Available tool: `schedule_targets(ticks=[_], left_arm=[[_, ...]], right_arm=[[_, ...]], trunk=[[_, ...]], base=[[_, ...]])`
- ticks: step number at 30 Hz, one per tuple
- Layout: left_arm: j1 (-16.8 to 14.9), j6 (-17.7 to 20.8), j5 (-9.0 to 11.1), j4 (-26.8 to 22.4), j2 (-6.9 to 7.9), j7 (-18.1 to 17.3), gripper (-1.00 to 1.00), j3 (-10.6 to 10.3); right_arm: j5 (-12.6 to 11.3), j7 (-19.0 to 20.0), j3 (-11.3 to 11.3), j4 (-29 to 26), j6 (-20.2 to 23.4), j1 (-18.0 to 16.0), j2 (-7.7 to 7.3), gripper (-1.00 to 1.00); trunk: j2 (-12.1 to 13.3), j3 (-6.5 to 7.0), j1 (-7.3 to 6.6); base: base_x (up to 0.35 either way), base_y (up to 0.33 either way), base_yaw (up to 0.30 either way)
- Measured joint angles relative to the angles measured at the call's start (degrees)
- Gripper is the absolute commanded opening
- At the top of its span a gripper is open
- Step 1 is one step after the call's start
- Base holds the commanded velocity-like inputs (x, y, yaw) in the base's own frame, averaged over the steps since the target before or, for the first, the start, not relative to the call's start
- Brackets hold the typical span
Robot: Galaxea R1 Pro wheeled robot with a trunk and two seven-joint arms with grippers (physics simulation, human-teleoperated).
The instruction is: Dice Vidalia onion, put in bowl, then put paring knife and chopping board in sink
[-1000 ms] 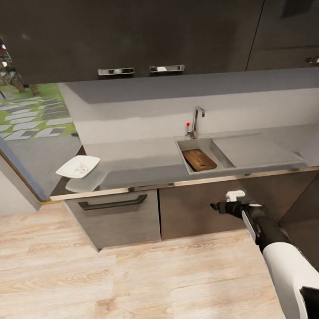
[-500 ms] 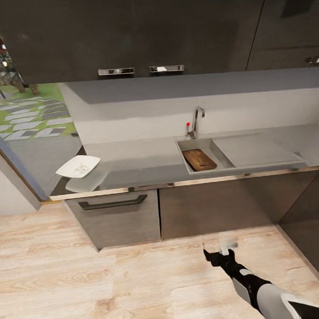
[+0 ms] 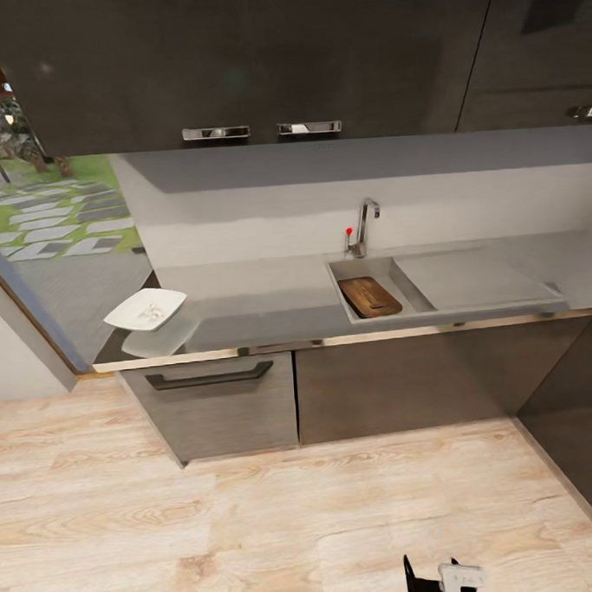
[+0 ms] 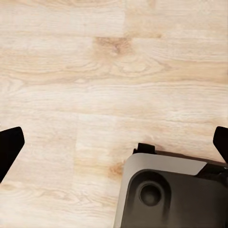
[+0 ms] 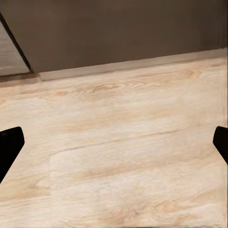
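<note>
Both tools spread wide, empty, above the wooden floor (image 5: 123,156).

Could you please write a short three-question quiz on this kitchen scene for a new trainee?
1. True or false: the chopping board lies inside the sink.
2. Where does the bowl sit? A) on the floor B) on the countertop, near its left end C) in the sink
3. Fill in: in both wrist views, the left gripper and the right gripper point at the wooden ____, with their fingers spread wide.

Key: 1 true; 2 B; 3 floor.
</note>
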Motion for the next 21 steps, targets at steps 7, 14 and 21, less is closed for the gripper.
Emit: schedule_targets(ticks=[7,14,21], left_arm=[[0.0,-2.0,0.0,1.6,-0.07,0.0,1.00,0.0],[0.0,-2.1,0.0,1.7,-0.14,0.0,1.00,-0.1],[0.0,-2.0,0.1,2.2,0.02,0.1,1.00,-0.1]], right_arm=[[-0.3,-2.8,-0.3,0.0,-0.3,0.1,0.82,1.00],[-0.3,-3.0,-0.2,0.0,-0.3,0.1,0.86,1.00],[-0.3,-3.1,-0.2,0.0,-0.3,0.1,0.86,1.00]], trunk=[[0.0,0.53,0.00],[0.0,1.12,0.00],[0.0,1.35,0.00]], base=[[0.000,0.000,0.000],[0.000,0.000,-0.039],[0.000,0.000,-0.088]])
